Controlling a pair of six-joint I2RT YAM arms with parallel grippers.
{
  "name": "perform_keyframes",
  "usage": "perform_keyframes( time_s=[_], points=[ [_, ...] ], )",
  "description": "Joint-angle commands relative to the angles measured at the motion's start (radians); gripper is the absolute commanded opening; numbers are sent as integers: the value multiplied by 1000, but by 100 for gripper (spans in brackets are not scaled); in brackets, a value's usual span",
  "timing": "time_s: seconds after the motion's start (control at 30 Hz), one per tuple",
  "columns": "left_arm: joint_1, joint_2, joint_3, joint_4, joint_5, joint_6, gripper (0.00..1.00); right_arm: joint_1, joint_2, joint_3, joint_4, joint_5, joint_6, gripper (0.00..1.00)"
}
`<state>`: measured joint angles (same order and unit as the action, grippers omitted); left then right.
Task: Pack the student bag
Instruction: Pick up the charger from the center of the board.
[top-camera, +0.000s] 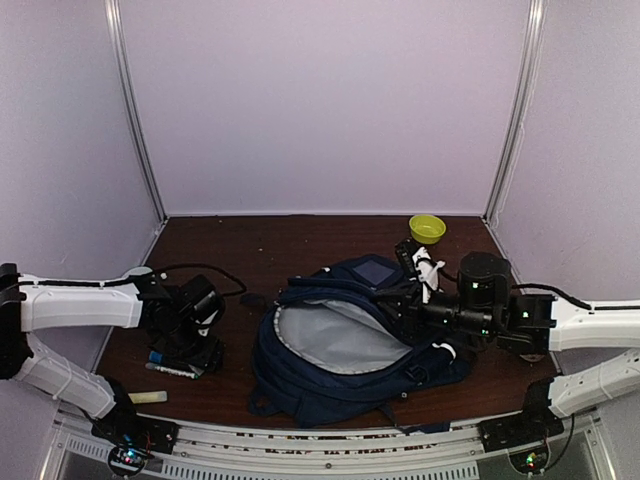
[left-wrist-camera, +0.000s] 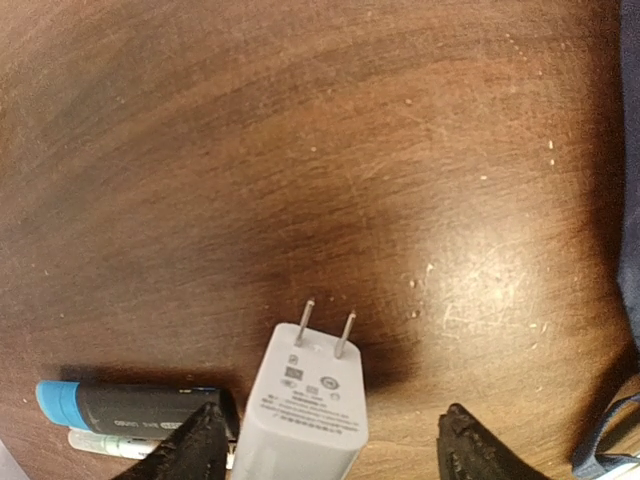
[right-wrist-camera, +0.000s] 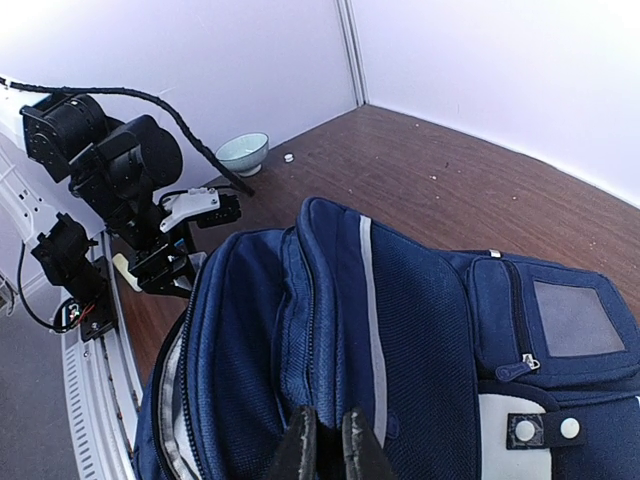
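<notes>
Your left jaws stand open astride the white charger (left-wrist-camera: 305, 405) on the surface (left-wrist-camera: 330, 150), its long axis running between them, 2 prongs pointing away; a blue-capped marker (left-wrist-camera: 130, 405) lies just beside it. Your right jaws are clamped on the student bag (top-camera: 350, 350), propping its mouth open. That bag lies right of the charger, so the left arm is nearer.

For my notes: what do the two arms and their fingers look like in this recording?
The left arm and right arm both have white shell links joined by black cylindrical motor housings. A black cable loops off the left arm, and small green lights dot the right arm's wrist. The left fingers are black and rough-textured. The right fingers are dark with pale edges.
</notes>
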<state>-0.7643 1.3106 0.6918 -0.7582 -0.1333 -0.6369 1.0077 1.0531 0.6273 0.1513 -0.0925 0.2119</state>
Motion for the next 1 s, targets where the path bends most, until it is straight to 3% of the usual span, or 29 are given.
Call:
perform_keyframes(
  time_s=[0.0,0.27,0.53,0.7,0.8,0.97],
  points=[
    [10,4,-18,26,7,-6,69,-30,-13,-19,-41,72,-22,0],
    [9,9,5,35,11,-3,25,-30,-37,-36,-45,57,-2,0],
    [7,21,73,45,29,8,0,-30,-63,-50,-75,84,13,0],
    [-5,-5,95,90,37,11,0,-30,-73,-95,-21,132,48,0],
    [-12,-32,94,126,35,9,0,-33,-68,-104,-10,250,69,0],
    [-27,-103,91,167,-2,12,0,-33,-113,-103,36,327,9,0]
  ],
)
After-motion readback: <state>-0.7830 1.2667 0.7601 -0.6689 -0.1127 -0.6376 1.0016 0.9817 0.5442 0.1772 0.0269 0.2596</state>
